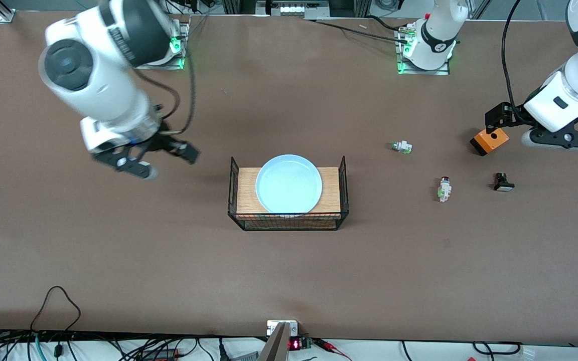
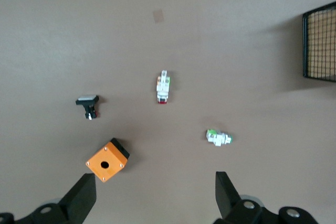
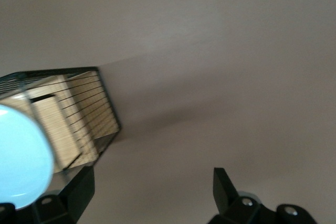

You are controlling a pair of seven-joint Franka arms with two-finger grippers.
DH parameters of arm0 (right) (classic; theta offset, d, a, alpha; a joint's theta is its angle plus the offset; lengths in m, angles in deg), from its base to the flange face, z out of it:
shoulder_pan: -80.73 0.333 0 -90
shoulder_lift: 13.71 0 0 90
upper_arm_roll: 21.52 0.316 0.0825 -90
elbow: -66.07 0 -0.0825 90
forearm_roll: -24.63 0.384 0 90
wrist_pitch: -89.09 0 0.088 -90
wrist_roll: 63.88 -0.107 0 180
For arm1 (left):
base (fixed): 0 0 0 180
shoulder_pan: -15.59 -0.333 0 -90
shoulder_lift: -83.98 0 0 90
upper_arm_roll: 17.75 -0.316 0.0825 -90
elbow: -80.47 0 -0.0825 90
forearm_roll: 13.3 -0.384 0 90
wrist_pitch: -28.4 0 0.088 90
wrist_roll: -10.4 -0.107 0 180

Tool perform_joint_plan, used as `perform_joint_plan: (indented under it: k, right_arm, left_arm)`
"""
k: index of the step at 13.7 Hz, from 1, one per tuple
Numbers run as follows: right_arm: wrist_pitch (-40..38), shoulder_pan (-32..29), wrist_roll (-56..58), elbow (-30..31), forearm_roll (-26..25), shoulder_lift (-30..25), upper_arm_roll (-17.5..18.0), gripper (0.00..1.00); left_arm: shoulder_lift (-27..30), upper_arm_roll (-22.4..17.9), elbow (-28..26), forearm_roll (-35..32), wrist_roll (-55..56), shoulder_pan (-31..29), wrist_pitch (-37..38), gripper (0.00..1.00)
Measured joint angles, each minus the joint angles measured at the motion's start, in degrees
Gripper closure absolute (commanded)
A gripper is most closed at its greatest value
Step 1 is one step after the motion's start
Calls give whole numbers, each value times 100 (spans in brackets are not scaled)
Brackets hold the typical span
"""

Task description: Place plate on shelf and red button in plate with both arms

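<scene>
The pale blue plate (image 1: pixel 289 183) lies on the wooden tray inside a black wire basket (image 1: pixel 343 186) at mid-table; its edge also shows as the plate (image 3: pixel 21 156) in the right wrist view. The red button (image 1: pixel 444 189) lies on the bare table toward the left arm's end, and the left wrist view has the red button (image 2: pixel 163 86) too. My right gripper (image 1: pixel 161 160) hangs open and empty over the table beside the basket, toward the right arm's end; the right gripper (image 3: pixel 152 192) holds nothing. My left gripper (image 1: pixel 498 118) is open and empty above an orange box; the left gripper (image 2: pixel 155 198) looks down on the table.
An orange box (image 1: pixel 489 141) with a hole on top sits under the left hand. A white switch with a green cap (image 1: pixel 401 147) lies nearer the bases than the red button. A black switch with a white top (image 1: pixel 502 182) lies beside the red button, toward the left arm's end.
</scene>
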Motion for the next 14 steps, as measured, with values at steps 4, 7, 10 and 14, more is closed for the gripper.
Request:
perform_joint_plan:
  k: [4, 7, 10, 14]
  right_arm:
    - [-157, -644, 1748, 34, -278, 1, -299, 0]
    - [-154, -782, 3161, 48, -281, -1, -999, 0]
    - [-174, -869, 3818, 39, -280, -134, -1456, 0]
    - [-636, -959, 3883, 44, -275, -678, -1526, 0]
  left_arm:
    - [-517, -17, -111, -1, 0, -14, 271, 0]
    - [-1376, -49, -154, -51, 0, -100, -86, 0]
    - [-2011, -58, -309, -223, 0, -121, -1049, 0]
    - [-2261, -62, -1114, -242, 0, -143, -2713, 0]
